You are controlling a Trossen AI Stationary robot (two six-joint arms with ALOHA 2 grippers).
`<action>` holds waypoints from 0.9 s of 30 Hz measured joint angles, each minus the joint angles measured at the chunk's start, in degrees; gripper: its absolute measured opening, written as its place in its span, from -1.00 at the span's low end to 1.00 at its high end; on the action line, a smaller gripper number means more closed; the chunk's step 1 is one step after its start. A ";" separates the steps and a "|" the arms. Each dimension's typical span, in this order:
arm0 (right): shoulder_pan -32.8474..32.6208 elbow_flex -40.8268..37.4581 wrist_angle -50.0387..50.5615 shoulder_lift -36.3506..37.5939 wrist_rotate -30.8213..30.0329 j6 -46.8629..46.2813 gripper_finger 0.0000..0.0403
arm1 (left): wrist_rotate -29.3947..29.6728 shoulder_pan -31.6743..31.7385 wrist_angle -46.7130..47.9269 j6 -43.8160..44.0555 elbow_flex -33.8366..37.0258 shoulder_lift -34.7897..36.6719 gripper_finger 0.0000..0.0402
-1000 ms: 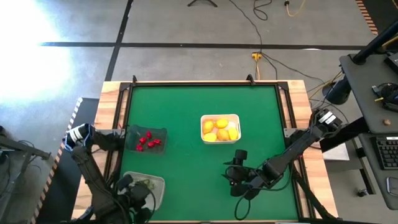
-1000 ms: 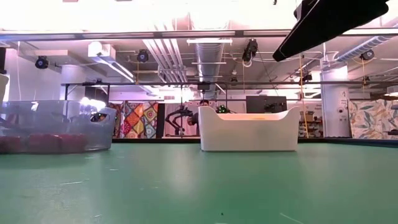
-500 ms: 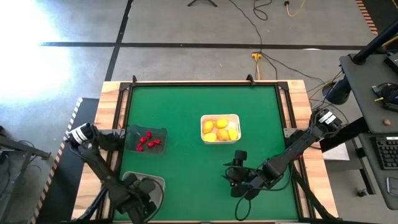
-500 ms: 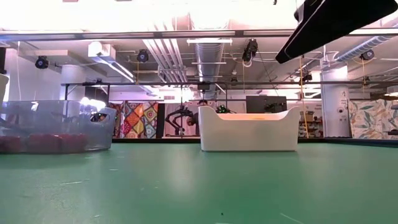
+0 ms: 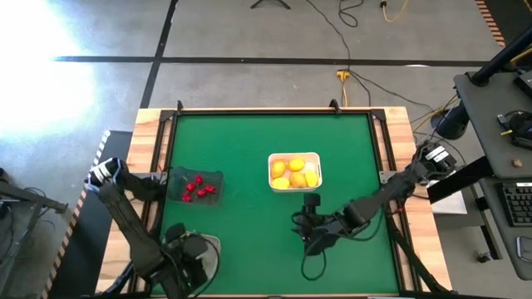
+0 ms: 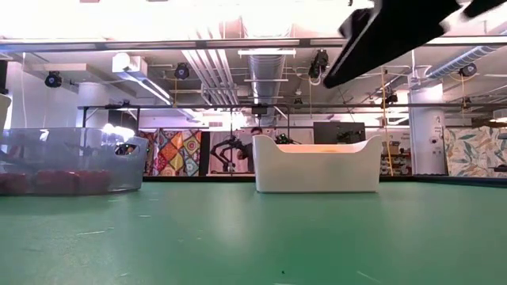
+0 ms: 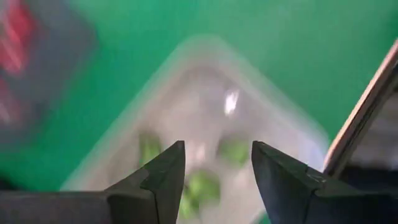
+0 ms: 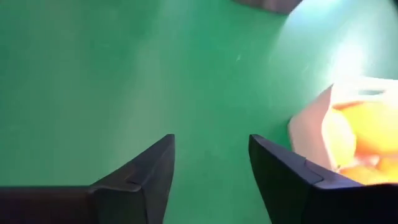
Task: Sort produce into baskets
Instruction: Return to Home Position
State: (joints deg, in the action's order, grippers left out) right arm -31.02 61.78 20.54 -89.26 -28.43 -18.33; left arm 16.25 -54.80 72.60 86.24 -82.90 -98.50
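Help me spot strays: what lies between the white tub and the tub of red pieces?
Nothing; the high view shows only bare green mat between white tub and dark tub.

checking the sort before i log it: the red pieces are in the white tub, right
No: the red pieces are in the dark see-through tub, not the white tub, which holds the yellow-orange rounds. The high view shows it.

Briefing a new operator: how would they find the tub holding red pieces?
On the green table, look to its left edge, halfway along. The dark see-through tub there holds red pieces; the white tub holds yellow fruit, the clear tub green ones.
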 joint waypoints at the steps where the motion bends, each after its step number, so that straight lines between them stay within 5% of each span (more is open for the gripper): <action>1: 0.95 -0.54 -1.35 0.01 -0.04 1.90 -0.03 | 4.19 0.82 1.19 -1.74 -1.61 0.60 -0.17; 5: 5.55 -4.83 -18.01 0.01 1.15 13.41 -0.31 | 19.81 6.32 -1.09 -15.53 -5.04 3.50 -0.26; 10: 12.33 -7.94 -38.01 0.49 14.41 26.17 -0.76 | 26.01 19.47 -13.58 -45.36 -2.99 7.15 -0.51; 14: 17.34 -8.68 -35.35 5.21 15.33 31.34 -0.93 | 13.85 32.11 -34.09 -68.67 2.25 8.56 -0.72; 17: 20.69 -11.94 -32.22 11.76 15.04 31.08 -0.94 | 1.96 39.66 -42.28 -77.98 6.64 9.30 -0.88; 24: 23.86 -29.43 -31.48 32.25 15.69 26.55 -0.94 | -1.66 49.04 -55.52 -84.47 21.33 17.91 -0.97; 27: 24.32 -36.31 -30.51 39.87 9.78 21.39 -0.94 | -2.20 49.71 -60.01 -84.53 28.15 25.06 -0.98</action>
State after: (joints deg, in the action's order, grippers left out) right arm -6.70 25.48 -9.97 -49.38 -18.66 3.06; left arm 14.04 -5.09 12.59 1.71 -54.74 -73.44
